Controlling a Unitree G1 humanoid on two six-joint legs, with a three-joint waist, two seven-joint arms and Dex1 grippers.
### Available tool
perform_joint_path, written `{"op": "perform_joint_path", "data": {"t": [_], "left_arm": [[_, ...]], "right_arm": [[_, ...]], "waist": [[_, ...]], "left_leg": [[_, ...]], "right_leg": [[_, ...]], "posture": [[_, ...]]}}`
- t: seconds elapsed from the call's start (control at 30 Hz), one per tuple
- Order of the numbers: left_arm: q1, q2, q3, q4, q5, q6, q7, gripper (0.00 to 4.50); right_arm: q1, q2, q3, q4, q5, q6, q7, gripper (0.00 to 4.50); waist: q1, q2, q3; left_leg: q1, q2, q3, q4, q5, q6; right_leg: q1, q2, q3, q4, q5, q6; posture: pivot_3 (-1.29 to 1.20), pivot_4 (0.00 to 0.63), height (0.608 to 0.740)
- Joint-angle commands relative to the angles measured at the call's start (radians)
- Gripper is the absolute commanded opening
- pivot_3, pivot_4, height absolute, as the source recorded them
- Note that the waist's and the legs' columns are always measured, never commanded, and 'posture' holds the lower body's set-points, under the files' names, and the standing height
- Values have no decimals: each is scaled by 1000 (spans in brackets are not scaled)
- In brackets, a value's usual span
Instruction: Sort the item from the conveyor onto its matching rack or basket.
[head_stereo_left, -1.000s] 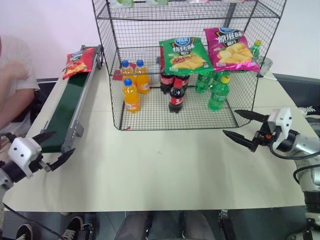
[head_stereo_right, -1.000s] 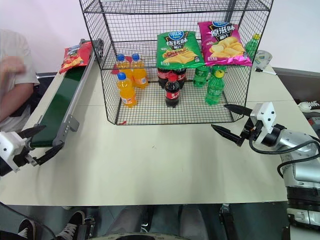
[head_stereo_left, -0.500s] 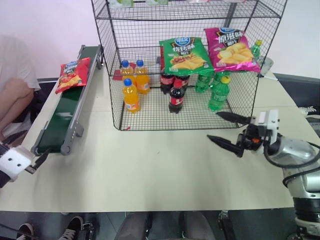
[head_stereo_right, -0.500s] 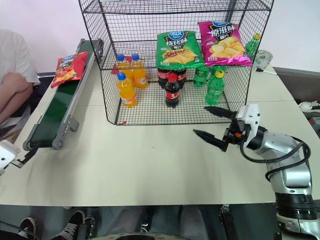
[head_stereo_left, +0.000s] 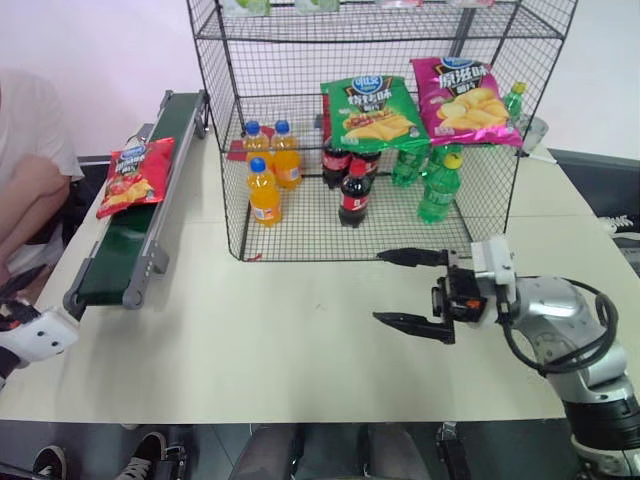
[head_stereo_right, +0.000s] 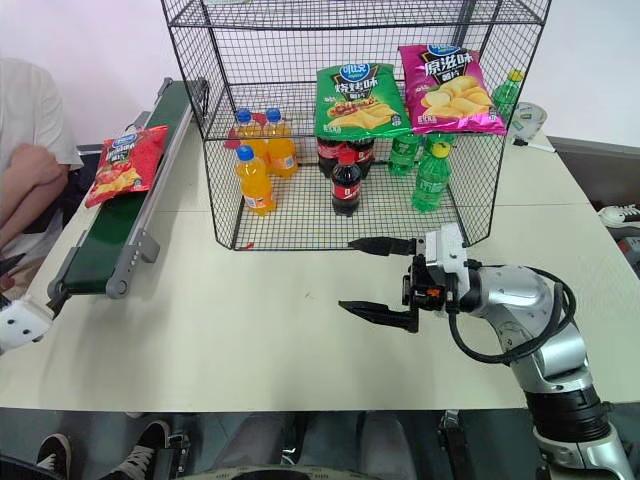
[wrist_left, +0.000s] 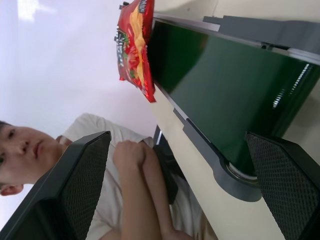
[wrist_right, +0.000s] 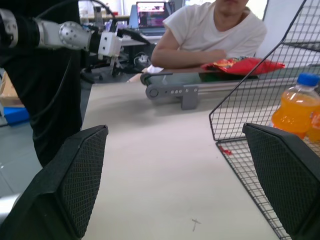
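The item, a shiny red crisp bag (head_stereo_left: 135, 177), lies on the dark-green conveyor (head_stereo_left: 118, 255), about halfway along the belt and overhanging its outer rail. The black wire rack (head_stereo_left: 300, 228) stands at the back of the table. My left gripper (wrist_left: 185, 190) is open, level with the near end of the belt and off the table's left edge, well short of the bag (wrist_left: 136, 47). In front of the rack, my right gripper (head_stereo_left: 378, 287) hovers open over the table and points left, with nothing between its fingers.
A green chip bag (head_stereo_left: 368, 110) and a magenta chip bag (head_stereo_left: 466, 100) lean inside the rack above orange bottles (head_stereo_left: 265, 190), cola bottles (head_stereo_left: 352, 195) and green bottles (head_stereo_left: 435, 190). A person (head_stereo_left: 30, 160) sits just beyond the conveyor. The pale table (head_stereo_left: 280, 340) spreads in front.
The red bag has ridden down the belt toward me. My right gripper has swung left across the table front. My left gripper has drifted left and rolled.
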Motion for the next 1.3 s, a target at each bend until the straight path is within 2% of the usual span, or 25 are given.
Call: {"op": "perform_joint_path", "data": {"t": [0.03, 0.43, 0.67, 1.27, 1.3], "left_arm": [[11, 39, -1, -8, 47, -9, 75, 4485], [-6, 50, -73, 5, 93, 30, 197, 4485], [58, 4, -97, -33, 129, 68, 266, 4485], [-34, 3, -167, -20, 106, 90, 297, 4485], [-33, -1, -170, -11, 69, 77, 268, 4243]], "right_arm": [[-21, 11, -12, 0, -1, -12, -13, 4500], [-31, 8, -15, 10, -16, -8, -26, 4500], [-26, -5, -24, 8, -16, -1, -15, 4500], [-27, -14, -49, 24, -25, 5, -38, 4500], [-31, -16, -55, 31, -30, 0, -42, 4500]], "waist": [[0, 0, 0], [-1, 0, 0], [-4, 0, 0], [0, -1, -1], [0, -1, -1]], "left_leg": [[0, 0, 0, 0, 0, 0], [0, 0, 0, 0, 0, 0], [0, 0, 0, 0, 0, 0], [0, 0, 0, 0, 0, 0], [0, 0, 0, 0, 0, 0]], "right_leg": [[0, 0, 0, 0, 0, 0], [0, 0, 0, 0, 0, 0], [0, 0, 0, 0, 0, 0], [0, 0, 0, 1, 0, 0], [0, 0, 0, 1, 0, 0]], "posture": [[0, 150, 740], [0, 150, 740], [0, 150, 740], [0, 150, 740], [0, 150, 740]]}}
